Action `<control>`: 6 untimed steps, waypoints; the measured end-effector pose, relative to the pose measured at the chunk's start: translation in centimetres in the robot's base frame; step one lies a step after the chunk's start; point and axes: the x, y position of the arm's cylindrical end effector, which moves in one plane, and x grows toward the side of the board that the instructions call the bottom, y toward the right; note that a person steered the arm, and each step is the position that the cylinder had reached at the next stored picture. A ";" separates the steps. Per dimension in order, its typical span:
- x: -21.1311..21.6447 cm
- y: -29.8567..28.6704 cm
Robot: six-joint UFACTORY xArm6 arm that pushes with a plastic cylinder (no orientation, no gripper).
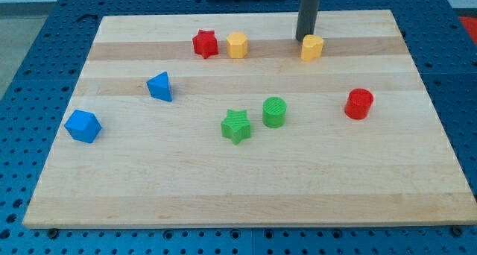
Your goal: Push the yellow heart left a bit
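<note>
handless, i work with a bare rod, so nothing is grasped; my tip (pixel 305 39) rests just behind the yellow heart (pixel 311 47) near the worktop (pixel 223 180) top edge. approach step: next i must circle to its right side, then push left toward the yellow hexagon (pixel 237 45).

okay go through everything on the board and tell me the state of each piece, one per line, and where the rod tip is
my tip: down at the board, just behind the yellow heart, at its upper left
yellow heart: near the top edge, by the tip
yellow hexagon: beside the red star
red star: at the hexagon's left
blue triangle: alone
blue cube: alone
green star: near the green cylinder
green cylinder: upright
red cylinder: upright, alone
</note>
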 end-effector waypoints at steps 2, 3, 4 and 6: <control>2.5 8.2; 2.5 2.5; 2.5 -2.9; 7.7 2.8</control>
